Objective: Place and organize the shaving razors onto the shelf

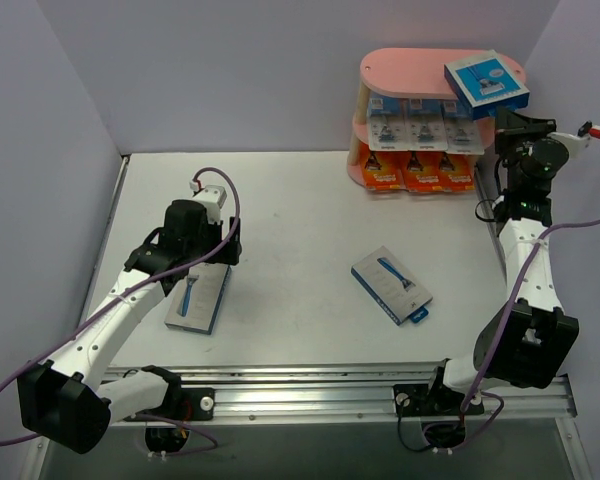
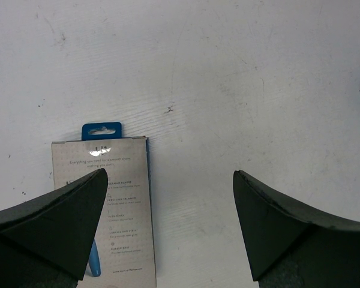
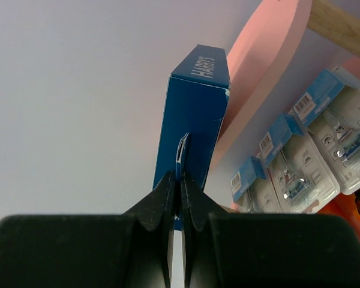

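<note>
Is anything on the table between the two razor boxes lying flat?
Nothing: the top view shows only bare white table between the flat grey razor box on the left and the blue-edged grey box mid-table.

Orange boxes (image 1: 418, 172) and white-blue blister cards (image 1: 425, 128) are lined on a pink three-tier shelf (image 1: 410, 62); a blue box (image 1: 486, 83) is set at its top; two blue-grey packs (image 1: 391, 285) (image 1: 199, 297) are laid flat.
</note>
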Controlling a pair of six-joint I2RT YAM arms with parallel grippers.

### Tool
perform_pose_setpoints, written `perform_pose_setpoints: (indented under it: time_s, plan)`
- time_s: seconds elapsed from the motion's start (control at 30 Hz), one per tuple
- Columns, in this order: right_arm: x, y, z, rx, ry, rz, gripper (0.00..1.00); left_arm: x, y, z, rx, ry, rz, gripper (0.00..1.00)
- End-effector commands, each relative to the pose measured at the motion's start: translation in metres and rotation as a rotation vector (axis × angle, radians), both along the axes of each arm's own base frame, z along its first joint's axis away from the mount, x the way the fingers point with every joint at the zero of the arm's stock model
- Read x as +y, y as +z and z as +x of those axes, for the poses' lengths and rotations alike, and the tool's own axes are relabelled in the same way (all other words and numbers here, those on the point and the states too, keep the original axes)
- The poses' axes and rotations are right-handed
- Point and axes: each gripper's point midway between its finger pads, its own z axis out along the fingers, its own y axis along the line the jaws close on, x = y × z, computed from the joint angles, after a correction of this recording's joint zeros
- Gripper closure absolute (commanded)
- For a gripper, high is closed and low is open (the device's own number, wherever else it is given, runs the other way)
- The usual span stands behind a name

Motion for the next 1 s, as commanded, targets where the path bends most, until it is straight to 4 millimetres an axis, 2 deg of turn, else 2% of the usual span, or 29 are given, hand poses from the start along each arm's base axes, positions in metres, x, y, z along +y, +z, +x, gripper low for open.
perform_pose_setpoints:
  time_s: [0.0,0.17,0.37,0.57,0.8,0.97]
  plan:
    - [-0.016,0.041,-0.011,-0.154,-0.066,0.018,1.00,-0.008,0.024,0.006,-0.055,-0.020,-0.033,0.05]
    - [-0.021,0.037,0.001,-0.135,-0.055,0.043,1.00,-0.009,0.023,0.006,-0.051,-0.024,-0.036,0.05]
    - [-0.042,0.024,0.010,-0.094,-0.060,0.098,1.00,-0.010,0.022,0.006,-0.046,-0.027,-0.036,0.06]
    - [-0.055,0.024,0.016,-0.085,-0.072,0.105,1.00,-0.011,0.022,0.006,-0.043,-0.031,-0.040,0.05]
    - [-0.062,0.028,0.027,-0.092,-0.069,0.136,1.00,-0.011,0.021,0.006,-0.041,-0.030,-0.038,0.06]
    - [-0.066,0.021,0.036,-0.069,-0.067,0.151,1.00,-0.011,0.021,0.006,-0.040,-0.031,-0.038,0.05]
